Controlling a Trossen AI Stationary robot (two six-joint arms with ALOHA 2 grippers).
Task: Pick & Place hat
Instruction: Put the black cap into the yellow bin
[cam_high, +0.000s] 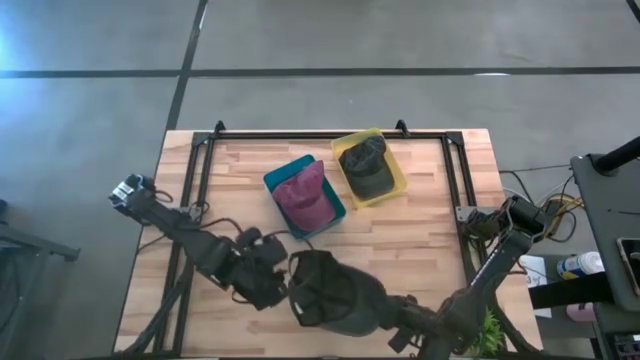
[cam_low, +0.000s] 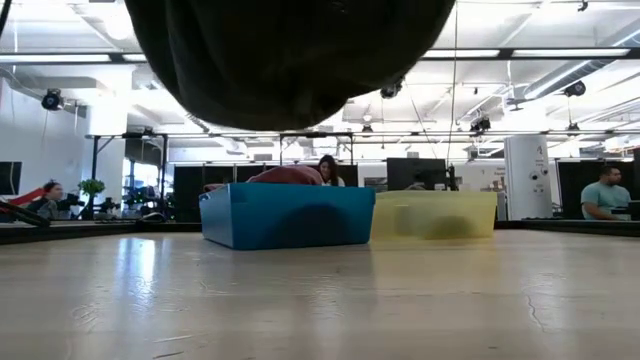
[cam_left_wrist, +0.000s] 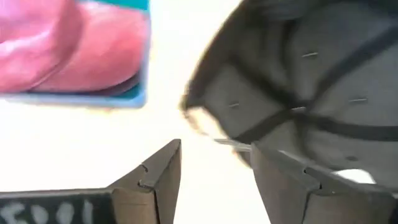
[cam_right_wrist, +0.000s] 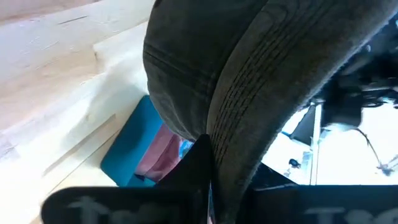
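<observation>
Hanging close overhead, the dark hat (cam_low: 285, 55) is drooping from the right gripper (cam_right_wrist: 208, 186), which is clenching its brim. Soft and light, it is sagging; the left gripper (cam_left_wrist: 214, 168), gaping beside it, could pinch the rim.

Two bins are set side by side at the far middle of the counter (cam_high: 420, 240): the left bin (cam_high: 303, 197) with a hat (cam_high: 306, 195) in it, the right bin (cam_high: 371, 166) with a cap (cam_high: 366, 163) in it. Nearer the front edge, a third hat (cam_high: 335, 292) is held above the counter, between the left end effector (cam_high: 272, 283) and the right end effector (cam_high: 395, 315).
</observation>
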